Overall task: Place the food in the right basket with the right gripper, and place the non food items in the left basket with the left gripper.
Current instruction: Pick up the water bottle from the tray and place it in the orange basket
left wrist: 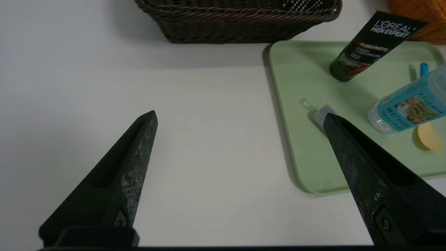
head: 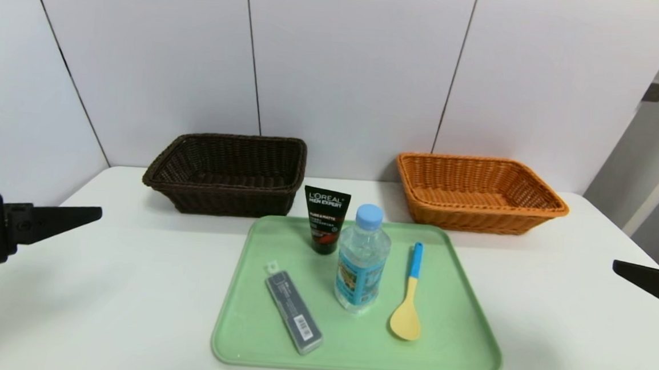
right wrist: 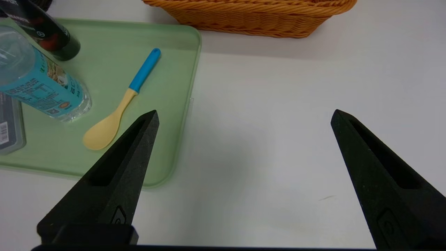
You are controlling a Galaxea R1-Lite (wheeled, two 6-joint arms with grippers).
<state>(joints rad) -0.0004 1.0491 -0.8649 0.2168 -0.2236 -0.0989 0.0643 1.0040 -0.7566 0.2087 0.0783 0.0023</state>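
Two hands are held wide apart and empty: left hand (left wrist: 240, 118) over the surface's left edge, right hand (right wrist: 244, 116) over its right. Between, a green tray (head: 458, 330) carries grey case (head: 293, 311), black tube (head: 325, 219), bottle (head: 361, 267), spoon (head: 408, 295). Dark basket (head: 227, 173) and orange basket (head: 478, 191) sit along the far edge.

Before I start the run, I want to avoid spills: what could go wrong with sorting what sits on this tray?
1. The water bottle stands upright right beside the upright face wash tube; taking either could topple the other.
2. The spoon and the grey case lie flat on the green tray, so a tool may slide them instead of lifting.
3. Both the left tool and right tool are open, off the tray at opposite sides; reaching in together, they might collide.
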